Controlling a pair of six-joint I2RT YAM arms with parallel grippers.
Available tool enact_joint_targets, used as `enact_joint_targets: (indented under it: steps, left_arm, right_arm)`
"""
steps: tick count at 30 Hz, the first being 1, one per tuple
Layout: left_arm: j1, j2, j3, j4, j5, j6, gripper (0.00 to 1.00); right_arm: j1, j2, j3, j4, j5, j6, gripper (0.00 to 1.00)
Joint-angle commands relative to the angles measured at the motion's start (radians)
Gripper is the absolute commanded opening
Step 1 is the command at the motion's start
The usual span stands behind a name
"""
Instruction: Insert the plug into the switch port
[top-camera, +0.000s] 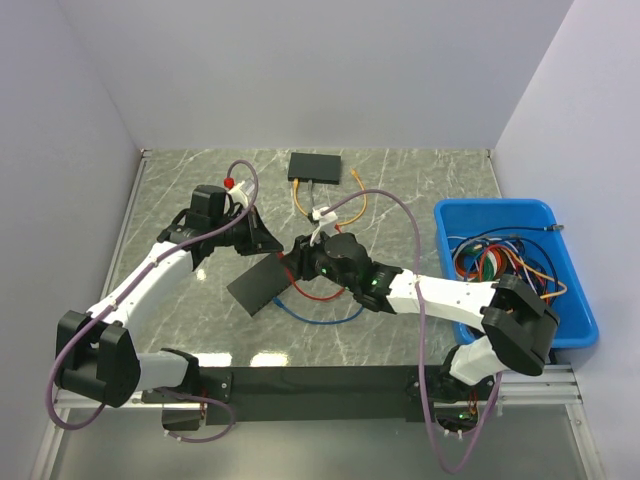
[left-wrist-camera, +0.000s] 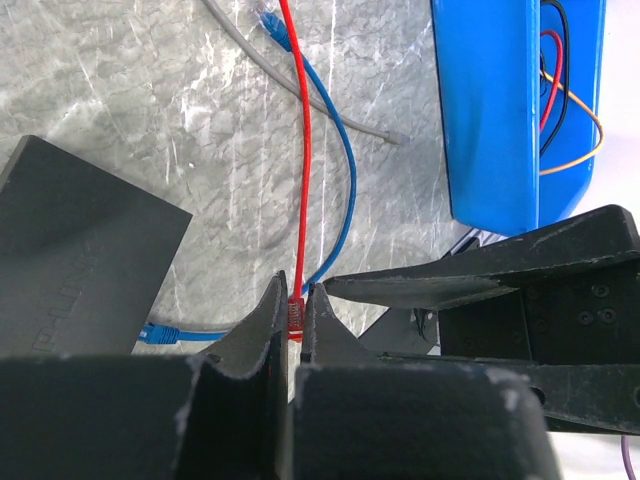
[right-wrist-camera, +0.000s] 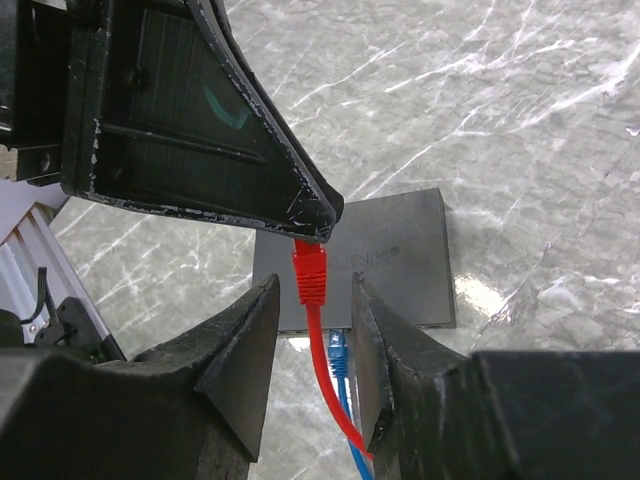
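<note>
The red plug (right-wrist-camera: 310, 275) on its red cable (left-wrist-camera: 303, 150) is pinched at its tip by my left gripper (left-wrist-camera: 297, 292), which is shut on it. My right gripper (right-wrist-camera: 315, 290) is open, its fingers (right-wrist-camera: 245, 340) standing either side of the plug's boot without touching it. Below them lies the black switch (right-wrist-camera: 400, 255), flat on the marble table, with a blue plug (right-wrist-camera: 338, 352) in one of its ports. In the top view both grippers meet over the switch (top-camera: 262, 284), left gripper (top-camera: 276, 244) beside right gripper (top-camera: 301, 258).
A second black switch (top-camera: 315, 166) with orange cables (top-camera: 355, 195) lies at the back. A blue bin (top-camera: 580, 300) of loose cables stands at the right. Blue cable (top-camera: 320, 318) and grey cable (left-wrist-camera: 300, 90) trail over the table.
</note>
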Motion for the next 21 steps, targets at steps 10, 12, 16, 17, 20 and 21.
enact_joint_targets:
  steps: [10, 12, 16, 17, 20, 21]
  left_arm:
    - [-0.001, -0.016, 0.025, 0.007, -0.007, 0.028, 0.01]
    - [-0.001, -0.016, 0.025, 0.005, -0.009, 0.028, 0.0]
    - [-0.001, -0.014, 0.026, 0.007, -0.006, 0.028, 0.01]
    - [-0.001, -0.014, 0.025, 0.005, -0.007, 0.028, 0.0]
    - [-0.001, -0.014, 0.025, 0.007, -0.006, 0.028, 0.01]
    - [-0.001, -0.014, 0.026, 0.007, -0.006, 0.028, 0.0]
  right_arm:
    - [-0.005, 0.047, 0.063, 0.05, 0.011, 0.015, 0.37]
    - [-0.006, 0.049, 0.063, 0.055, 0.011, 0.018, 0.35]
    - [-0.012, 0.059, 0.064, 0.06, 0.0, 0.021, 0.31]
    - [-0.012, 0.061, 0.064, 0.061, -0.002, 0.023, 0.3]
    - [-0.015, 0.068, 0.068, 0.061, -0.006, 0.026, 0.29]
    - [-0.015, 0.07, 0.068, 0.061, -0.006, 0.026, 0.29]
